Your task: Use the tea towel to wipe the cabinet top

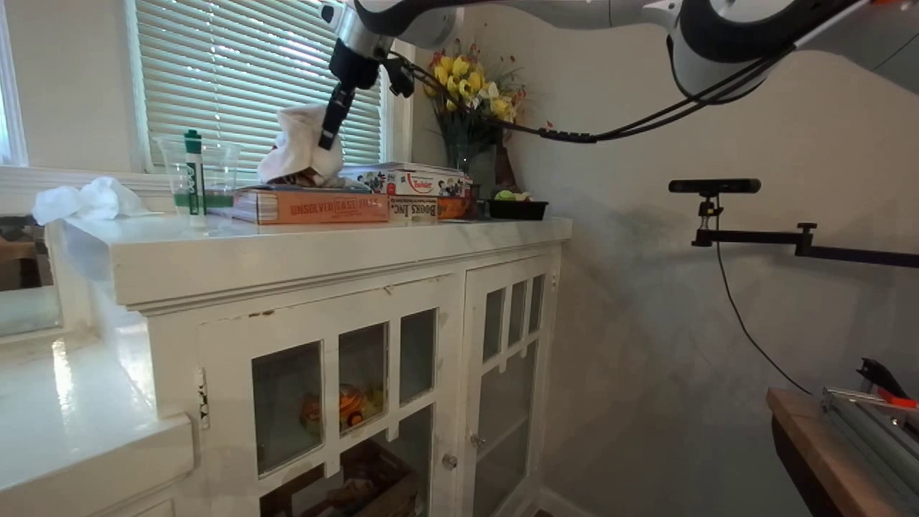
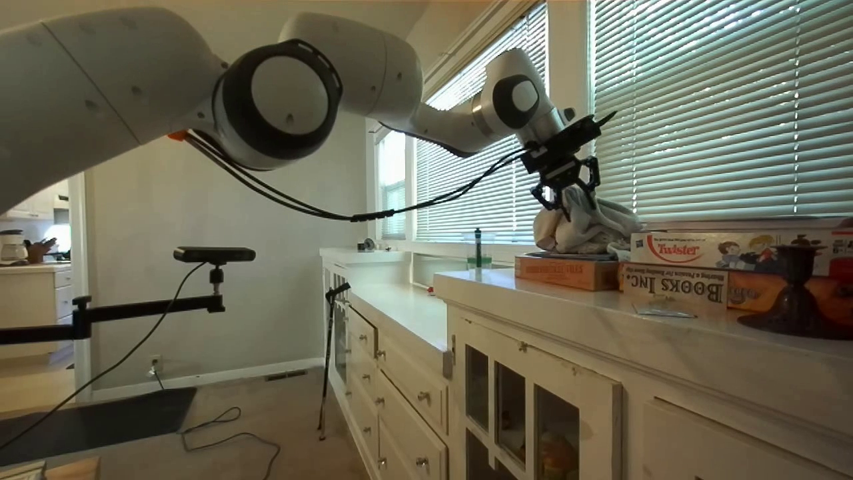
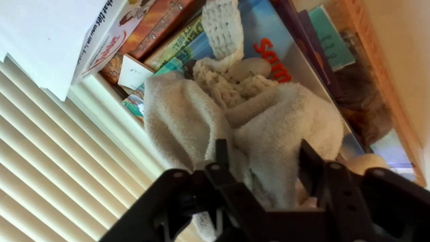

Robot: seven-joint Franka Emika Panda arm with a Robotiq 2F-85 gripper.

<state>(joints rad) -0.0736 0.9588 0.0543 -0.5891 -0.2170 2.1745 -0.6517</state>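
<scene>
On the white surface (image 2: 586,304), in front of the blinds (image 2: 720,120), boxes (image 2: 676,248), a cup (image 1: 224,161) and a marker (image 1: 194,172) are placed. The towel (image 1: 296,140) is found above the orange box (image 1: 323,207), and its lower folds seem to be supported there. By the hand (image 3: 263,151), the towel is not yet grasped; the fingers are still closing around a thick bunch. The grasping step is therefore judged as still under way. No contact between towel and surface can be seen, so the wiping itself is probably left to be done.
</scene>
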